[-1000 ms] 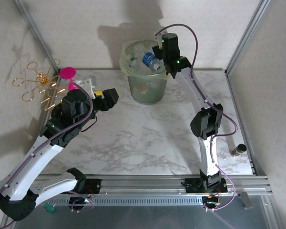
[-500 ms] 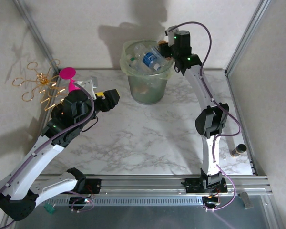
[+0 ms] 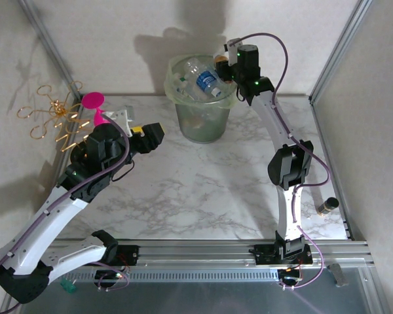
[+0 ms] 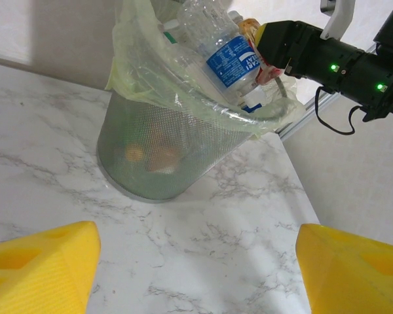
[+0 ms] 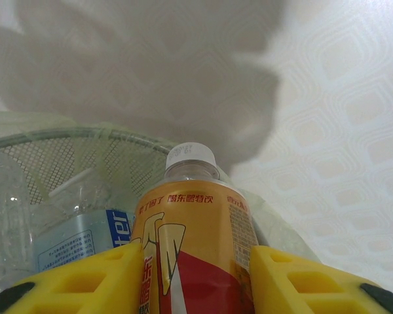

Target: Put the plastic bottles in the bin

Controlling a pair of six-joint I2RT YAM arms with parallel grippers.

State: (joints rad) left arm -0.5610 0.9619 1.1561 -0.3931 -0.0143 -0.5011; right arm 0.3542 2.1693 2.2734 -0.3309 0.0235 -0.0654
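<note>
Soft, even light is falling from above and the near side, leaving the marble surface [image 3: 183, 190] bright without harsh glare. The bin [image 3: 200, 121] and the arm above it are throwing a broad, fuzzy shadow onto the back wall [image 3: 105, 52]. A wire ornament [image 3: 52, 112] is casting faint shadows beside it. In the left wrist view, the left fingers [image 4: 39, 268] are blurring at the bottom corners, and the top right corner is showing the dark right gripper. In the right wrist view, a large soft shadow is spreading over the patterned wall. The bottle [image 5: 193, 248] is looking fairly sharp and the right fingers [image 5: 72, 281] slightly soft.
</note>
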